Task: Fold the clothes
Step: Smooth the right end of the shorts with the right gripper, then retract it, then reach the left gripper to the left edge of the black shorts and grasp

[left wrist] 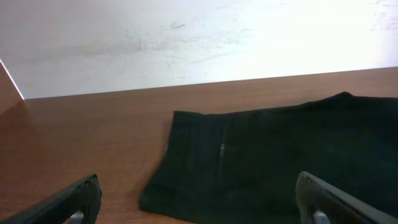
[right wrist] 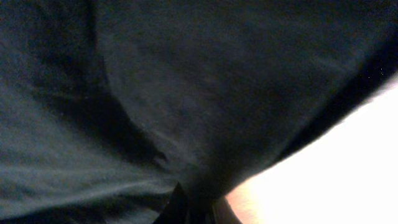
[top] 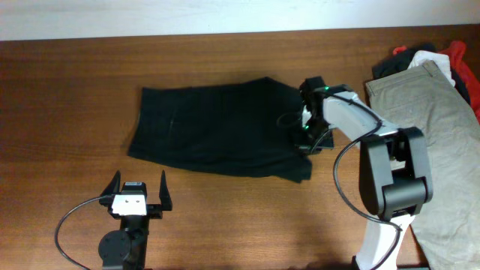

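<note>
Garment (top: 217, 127) flat on table (top: 75, 90), right arm at its edge

A black garment lies spread across the middle of a brown wooden table, seen from above. It is roughly rectangular, with its right edge rumpled and a corner trailing toward the near side. The right gripper (top: 307, 129) is down on that rumpled right edge, touching the cloth. Its wrist camera shows almost nothing but dark fabric (right wrist: 186, 93) very close up, gathered into a crease at the bottom of the view; this pincer is clenched.

The left gripper (top: 139, 186) sits near the front left of the table, apart from the garment and holding nothing. Its pincer is released, with the two fingers (left wrist: 84, 199) spread wide. Its wrist camera looks across bare wood to the garment's left edge (left wrist: 186, 162), with a pale wall behind.

At the far right of the table is a pile of other clothes: khaki trousers (top: 435, 135) on top, with a red garment (top: 459, 54) behind them.
</note>
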